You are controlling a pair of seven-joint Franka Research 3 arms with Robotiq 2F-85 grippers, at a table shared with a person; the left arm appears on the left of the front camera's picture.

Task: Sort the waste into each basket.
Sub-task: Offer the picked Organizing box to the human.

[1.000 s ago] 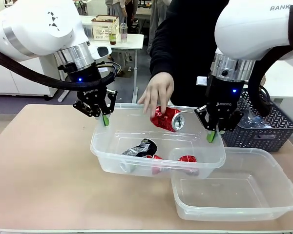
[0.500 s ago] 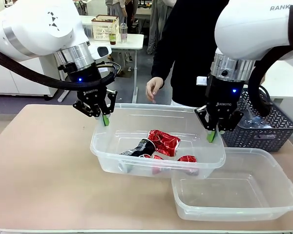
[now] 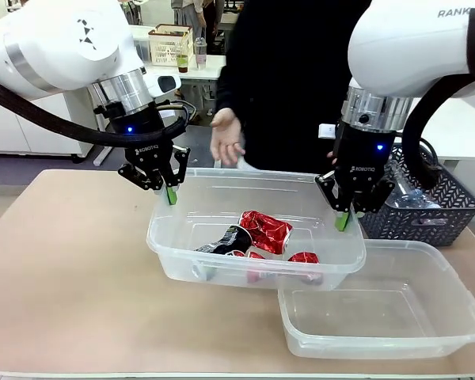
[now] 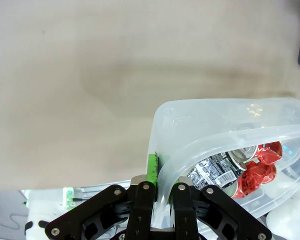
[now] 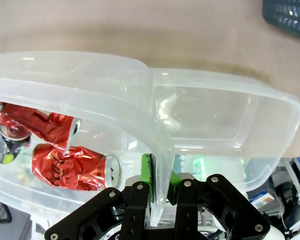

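Between my two grippers hangs a see-through basket (image 3: 174,257), lifted a little off the table. My left gripper (image 3: 169,190) is shut on its left rim, my right gripper (image 3: 344,218) on its right rim. Inside lie crushed red-and-silver cans (image 3: 263,229) and a black-and-white printed can (image 3: 229,239). The left wrist view has my left gripper (image 4: 162,167) pinching the rim (image 4: 200,107), with cans (image 4: 255,172) beyond. My right gripper (image 5: 160,175) clamps the wall (image 5: 90,95) in the right wrist view, beside red cans (image 5: 70,165). A second see-through basket (image 3: 451,332) sits on the table at the front right with nothing in it.
A dark lattice basket (image 3: 459,214) at the far right holds see-through plastic bottles (image 3: 416,198). The person stands across the table with an open hand (image 3: 226,138) raised above the far rim. Bare tabletop (image 3: 63,269) spreads to the left.
The person's hand let a red can fall into the held basket, then drew back and up to the left. Both grippers stayed shut on the rims without moving.
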